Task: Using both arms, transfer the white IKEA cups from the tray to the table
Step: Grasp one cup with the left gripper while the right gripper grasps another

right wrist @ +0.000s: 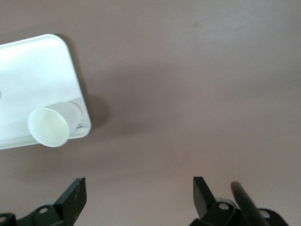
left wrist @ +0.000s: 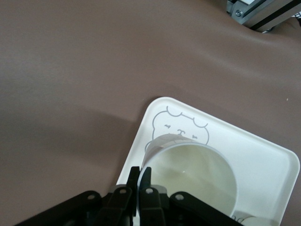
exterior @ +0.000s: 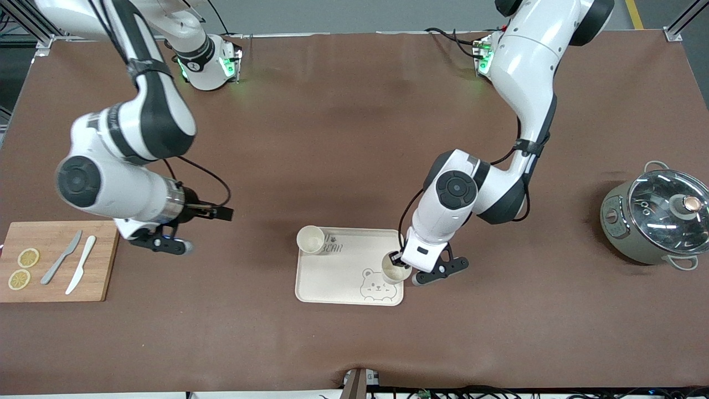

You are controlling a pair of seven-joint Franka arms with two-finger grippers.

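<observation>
A cream bear-printed tray (exterior: 343, 277) lies near the table's front middle. One white cup (exterior: 311, 239) stands upright on the tray's corner that is farther from the front camera and toward the right arm's end; it also shows in the right wrist view (right wrist: 48, 126). My left gripper (exterior: 400, 259) is shut on the rim of the second white cup (exterior: 395, 270), held upright low over the tray by the bear print. In the left wrist view the fingers (left wrist: 146, 178) pinch the cup's wall (left wrist: 193, 172). My right gripper (exterior: 166, 244) is open and empty over bare table between the board and the tray.
A wooden cutting board (exterior: 102, 260) with two lemon slices and two knives lies at the right arm's end, near the front. A grey pot with a glass lid (exterior: 656, 219) stands at the left arm's end. The tray shows in both wrist views (left wrist: 268, 160) (right wrist: 33, 70).
</observation>
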